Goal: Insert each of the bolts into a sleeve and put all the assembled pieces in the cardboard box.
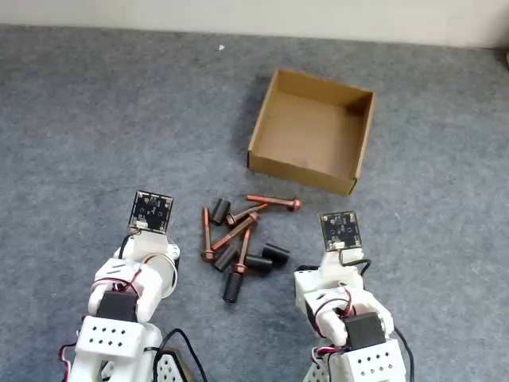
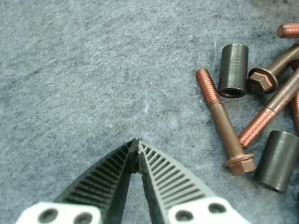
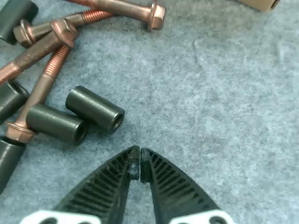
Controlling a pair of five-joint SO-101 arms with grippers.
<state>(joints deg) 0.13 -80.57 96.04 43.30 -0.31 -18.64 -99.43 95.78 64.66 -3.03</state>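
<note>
From above, the cardboard box [image 1: 298, 170] sits open on the far side of the table, its cavity bare, and well apart from it, nearer the arms, lies a loose pile of copper-coloured bolts [image 1: 235, 231] and dark sleeves [image 1: 276, 255], crossing and touching one another. No bolt is seated in a sleeve. The left arm [image 1: 131, 290] and the right arm [image 1: 343, 306] stand on either side of the pile, and nothing lies between the pile and the box. A grey carpet [image 1: 95, 119] covers the whole surface, and a pale wall [image 1: 238, 12] runs along the far edge. In the left wrist view, the left gripper [image 2: 137, 143] hangs over bare carpet with its ribbed jaws brought together at the tips and nothing between them. Off to one side lies a bolt [image 2: 224, 123], its hex flange close to one sleeve [image 2: 278, 161], while another sleeve [image 2: 233, 70] lies beside its threaded end with its bore showing, and further bolts overlap beyond. In the right wrist view, the right gripper [image 3: 139, 157] is likewise pinched to a thin slit and holds nothing. Two sleeves [image 3: 95, 108] lie side by side just ahead of its tips, touching each other, with a threaded bolt passing behind them. A long bolt [image 3: 126, 7] lies farther off, and a corner of the box [image 3: 259, 3] shows at the edge.
</note>
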